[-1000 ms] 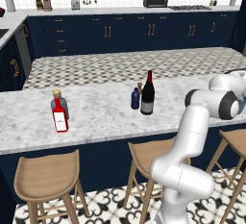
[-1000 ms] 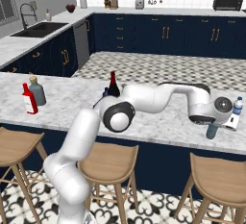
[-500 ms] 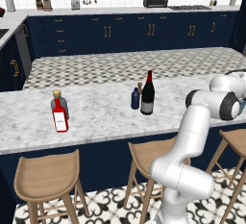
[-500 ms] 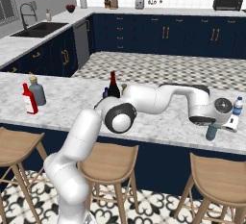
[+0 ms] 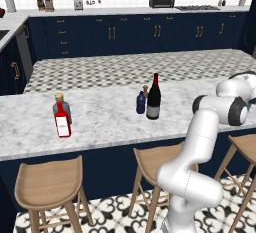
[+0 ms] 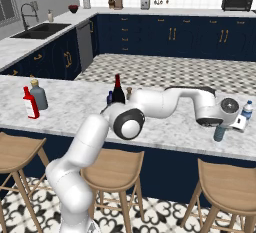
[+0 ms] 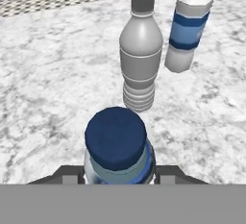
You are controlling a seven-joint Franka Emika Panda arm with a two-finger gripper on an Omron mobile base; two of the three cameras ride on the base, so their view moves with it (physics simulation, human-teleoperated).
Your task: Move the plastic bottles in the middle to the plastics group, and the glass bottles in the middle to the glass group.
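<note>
Left base view: the wine bottle (image 5: 153, 98), near black with a red-capped neck and pale label, stands mid table (image 5: 100, 119), with the dark navy bottle (image 5: 141, 102) touching or just beside it on its left; the red flat bottle (image 5: 62, 120) and squat stoppered bottle (image 5: 60, 108) sit well apart further left of the wine bottle. Right base view: the arm reaches far right of the wine bottle, and the end effector (image 6: 220, 129) holds the pale blue bottle (image 6: 219, 133) low over the table, near a blue-capped water bottle (image 6: 247, 110). Hand view: the pale blue bottle's dark blue cap and translucent shoulder sit between the finger tips (image 7: 67, 172), which are clamped on its sides; just beyond it stand a greyish water bottle (image 7: 141, 55) and a blue-banded water bottle (image 7: 188, 26), both upright. Likely step: setting this bottle down in the plastics group. Do it well by lowering straight until the base seats flat, keeping it upright, stopping short of the greyish bottle, then parting the fingers and lifting clear without clipping the cap.
</note>
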